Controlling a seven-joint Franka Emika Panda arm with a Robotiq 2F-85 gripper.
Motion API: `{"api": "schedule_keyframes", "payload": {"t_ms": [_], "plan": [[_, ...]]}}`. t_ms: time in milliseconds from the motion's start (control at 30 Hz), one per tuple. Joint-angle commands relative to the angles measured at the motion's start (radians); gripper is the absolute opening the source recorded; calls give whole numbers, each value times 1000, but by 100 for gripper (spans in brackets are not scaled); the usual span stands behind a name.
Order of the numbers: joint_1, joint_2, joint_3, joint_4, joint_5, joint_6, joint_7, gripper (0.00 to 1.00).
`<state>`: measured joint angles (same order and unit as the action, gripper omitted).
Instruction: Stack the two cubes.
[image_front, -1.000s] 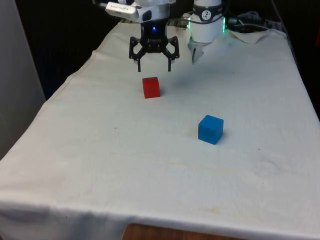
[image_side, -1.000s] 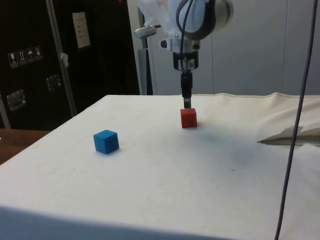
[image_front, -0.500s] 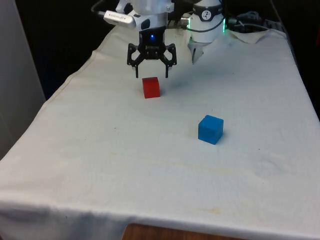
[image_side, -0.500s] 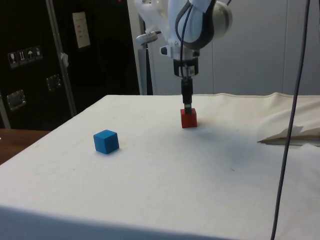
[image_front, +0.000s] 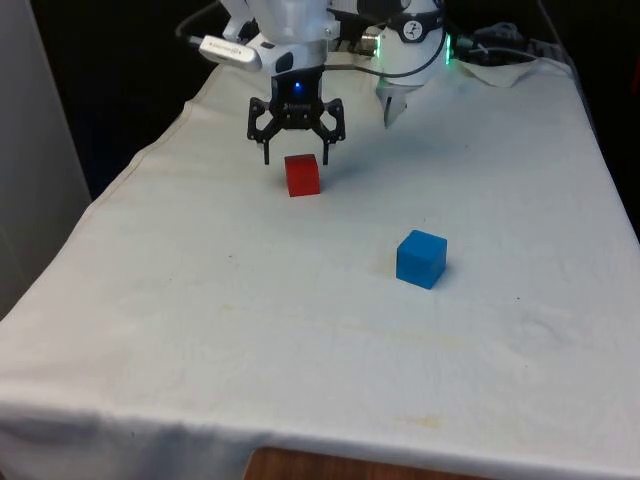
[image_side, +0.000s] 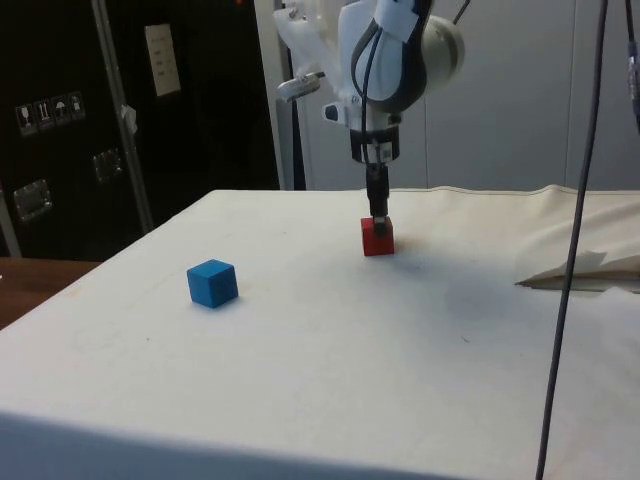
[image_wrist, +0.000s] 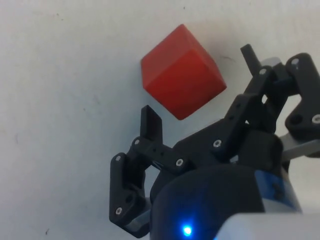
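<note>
End effector is being held open just above red cube, blue cube well apart from it on bench. Red cube judged light, rigid; flat opposite faces suggested for gripping.

Table: near edge and right side cut off by the front frame. Arm: upper part cut off at the side frame's top. Red cube: top partly hidden behind the gripper.
</note>
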<state>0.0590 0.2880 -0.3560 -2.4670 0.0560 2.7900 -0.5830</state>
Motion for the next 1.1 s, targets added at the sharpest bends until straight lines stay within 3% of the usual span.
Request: {"api": "schedule_keyframes", "payload": {"t_ms": [0, 67, 100, 133, 400, 433, 467, 733, 767, 800, 833, 900, 933, 1033, 1067], "plan": [[-15, 2, 18, 0, 24, 12, -23, 100], [-15, 13, 18, 5, 22, 15, -24, 100], [-2, 14, 0, 6, 0, 3, -5, 100], [-14, 16, 18, 6, 21, 17, -23, 100], [-14, 37, 22, 10, 20, 37, -23, 100], [-2, 42, 4, 12, 0, 29, -6, 100], [-15, 41, 24, 10, 21, 40, -23, 100], [-15, 52, 23, 11, 18, 46, -22, 100], [-2, 55, 5, 13, 0, 37, -6, 100], [-14, 54, 23, 11, 18, 46, -21, 100], [-14, 55, 22, 11, 17, 46, -21, 100], [-14, 57, 22, 12, 17, 46, -21, 88], [-13, 58, 21, 12, 16, 46, -21, 68], [-13, 60, 21, 13, 16, 45, -20, 33], [-2, 62, 5, 14, 0, 37, -7, 22]]}}
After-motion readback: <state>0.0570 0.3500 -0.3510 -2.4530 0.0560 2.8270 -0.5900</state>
